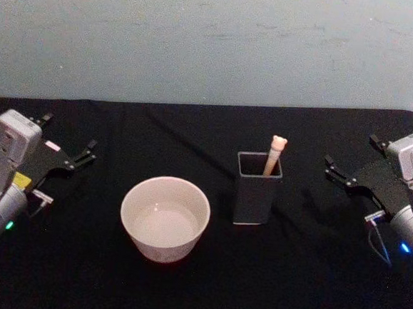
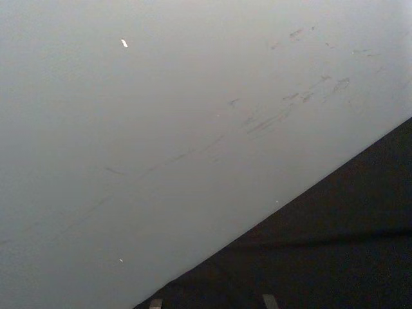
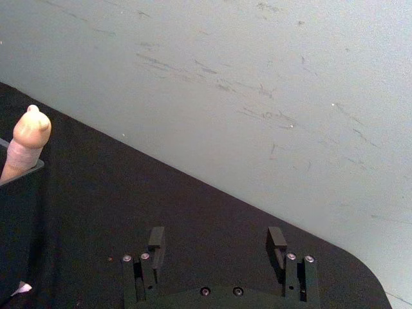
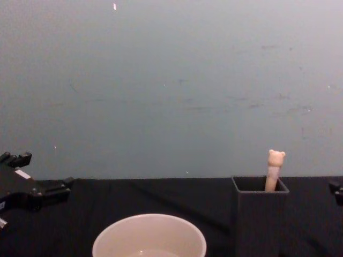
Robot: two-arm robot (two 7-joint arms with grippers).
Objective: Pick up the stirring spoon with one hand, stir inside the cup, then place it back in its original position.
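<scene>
Standing in holder (image 1: 257, 198), stirring spoon (image 1: 274, 153) (bear-head up), left of right hand (image 1: 350, 150)

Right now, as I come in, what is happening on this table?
Nothing is being handled at this moment. The stirring spoon stands in the dark grey holder, with its bear-head handle above the mouth. The cream cup sits on the black table to the holder's left. The left end effector and the right end effector rest open at the table's two sides, apart from everything. The stirring appears not yet begun.
</scene>
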